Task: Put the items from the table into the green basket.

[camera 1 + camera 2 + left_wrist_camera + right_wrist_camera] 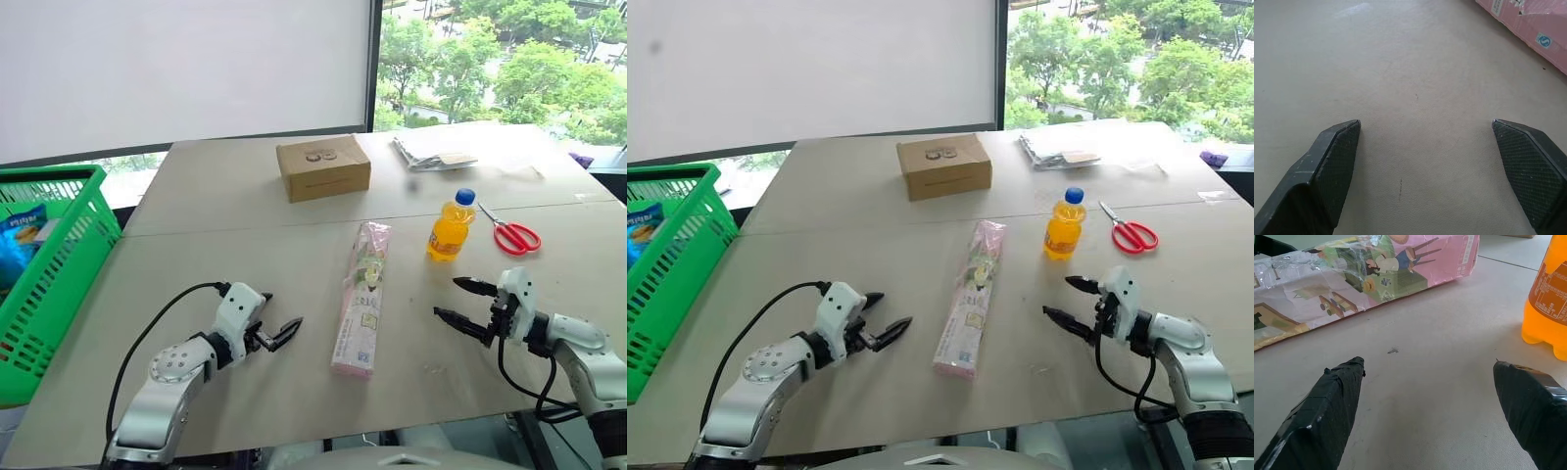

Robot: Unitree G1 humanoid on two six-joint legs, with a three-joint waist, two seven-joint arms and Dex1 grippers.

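Right now both grippers hover low over the table, empty. The left gripper has its 2 black fingers spread wide, nothing between them (the left wrist view shows bare tabletop in the gap, w/ a corner of the pink packet off to 1 side). It sits just left of the pink snack packet, apart from it.

The right gripper is also wide open and holds nothing; it's on the packet's right side, pointing toward it, w/ the orange drink bottle near but beyond it. In the right wrist view the packet lies ahead of the fingers and the bottle stands at the edge, neither touched.

The packet lies flat, lengthwise, near the table's middle, crossing just below the seam btwn the 2 boards. The bottle stands upright, blue cap on, to the packet's right, w/ red-handled scissors just beside it on the far side. A cardboard box rests on the far board, and some clear plastic wrapping lies further right.

The green basket sits off the table's left edge, well apart from both items, w/ a blue packet already inside it.
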